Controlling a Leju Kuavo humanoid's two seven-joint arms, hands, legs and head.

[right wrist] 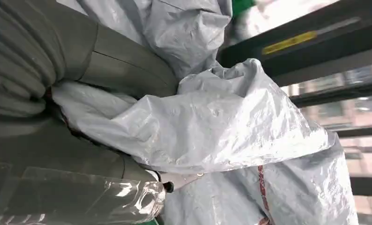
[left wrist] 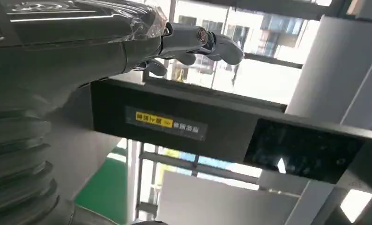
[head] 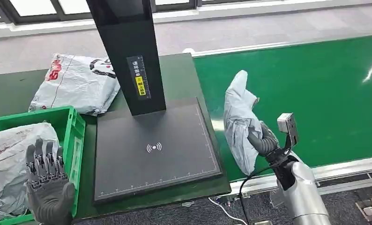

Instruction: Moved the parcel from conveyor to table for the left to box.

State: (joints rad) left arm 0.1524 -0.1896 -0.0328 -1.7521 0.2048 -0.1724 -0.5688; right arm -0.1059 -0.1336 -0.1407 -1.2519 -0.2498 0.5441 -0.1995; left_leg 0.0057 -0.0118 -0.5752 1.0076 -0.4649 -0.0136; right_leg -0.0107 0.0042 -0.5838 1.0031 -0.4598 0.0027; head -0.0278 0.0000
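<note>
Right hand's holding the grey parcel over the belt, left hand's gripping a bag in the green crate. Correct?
Not quite. The left hand grips nothing; the head view shows it open, fingers spread, above the green crate. The right hand does hold the grey parcel over the belt.

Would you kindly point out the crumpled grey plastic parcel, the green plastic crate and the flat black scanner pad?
crumpled grey plastic parcel [head: 238, 117], head view, its middle above the gripping hand.
green plastic crate [head: 74, 129], head view, its right wall.
flat black scanner pad [head: 174, 140], head view, bare surface.
</note>
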